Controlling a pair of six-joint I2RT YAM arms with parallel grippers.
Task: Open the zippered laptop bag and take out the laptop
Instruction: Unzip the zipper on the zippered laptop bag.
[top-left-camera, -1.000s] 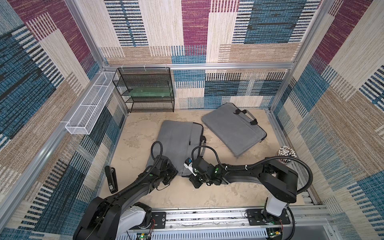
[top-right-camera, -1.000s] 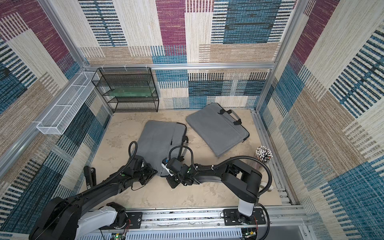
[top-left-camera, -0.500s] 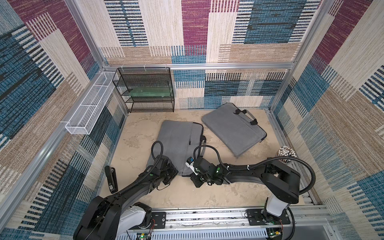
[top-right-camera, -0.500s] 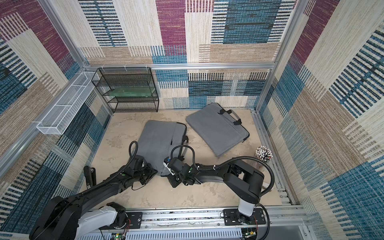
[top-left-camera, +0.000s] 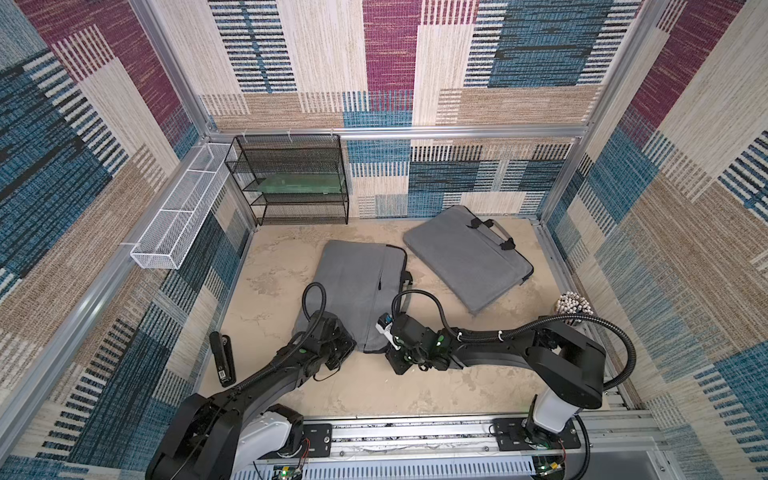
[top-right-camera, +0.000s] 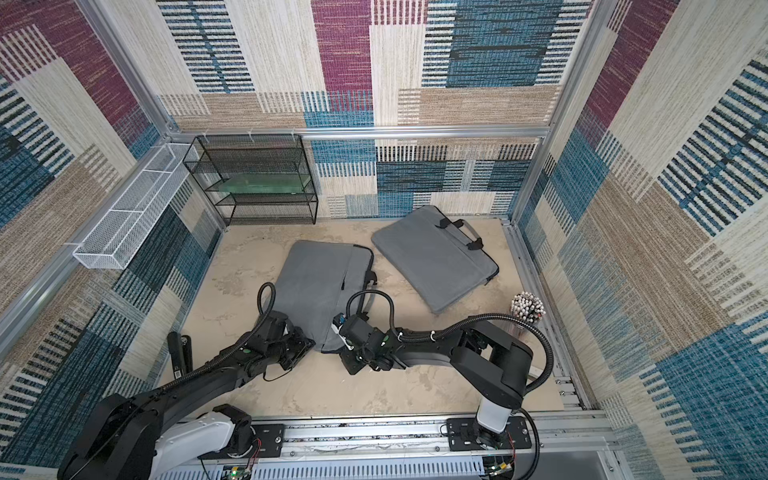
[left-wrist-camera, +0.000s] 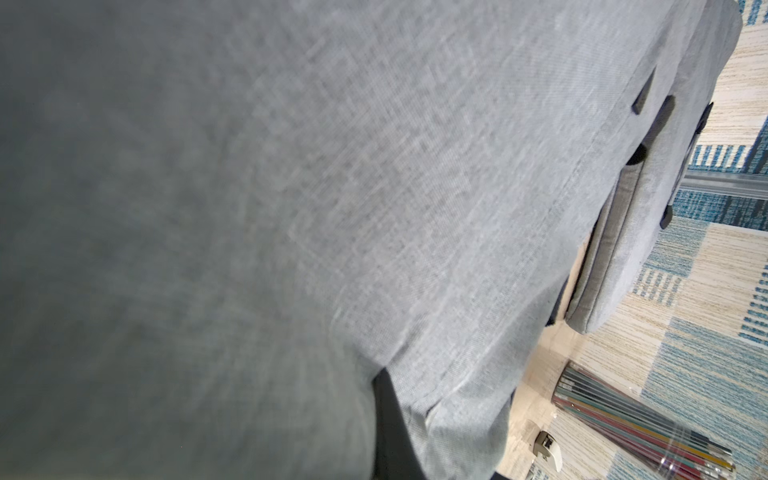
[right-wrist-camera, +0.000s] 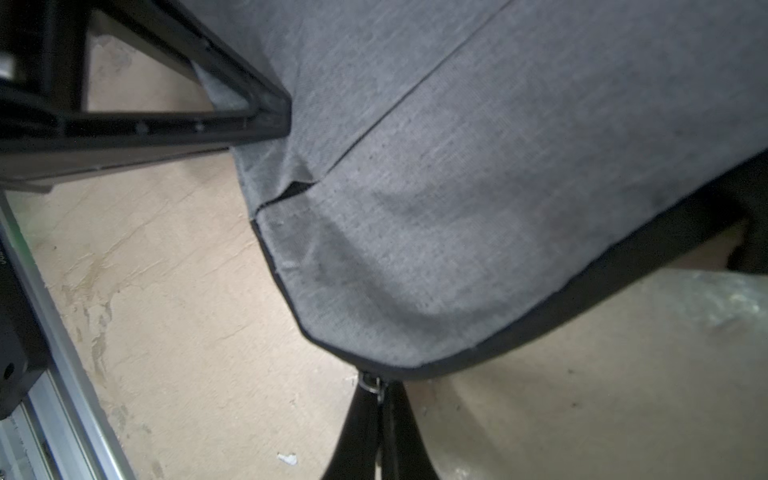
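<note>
My right pincer is pinched tight on the little metal zipper pull at a corner of the flat grey cloth laptop bag. The bag lies mid-table, toward the front edge. My left pincer clamps its cloth. I think the zip is hardly open, and the laptop is not out yet.

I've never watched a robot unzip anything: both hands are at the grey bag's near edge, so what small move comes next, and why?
Probably the right hand should draw the zipper pull along the edge of the laptop bag. It is shut on the pull at a near corner, the zipper looks closed, and the left hand holds the cloth a little to the left.
</note>
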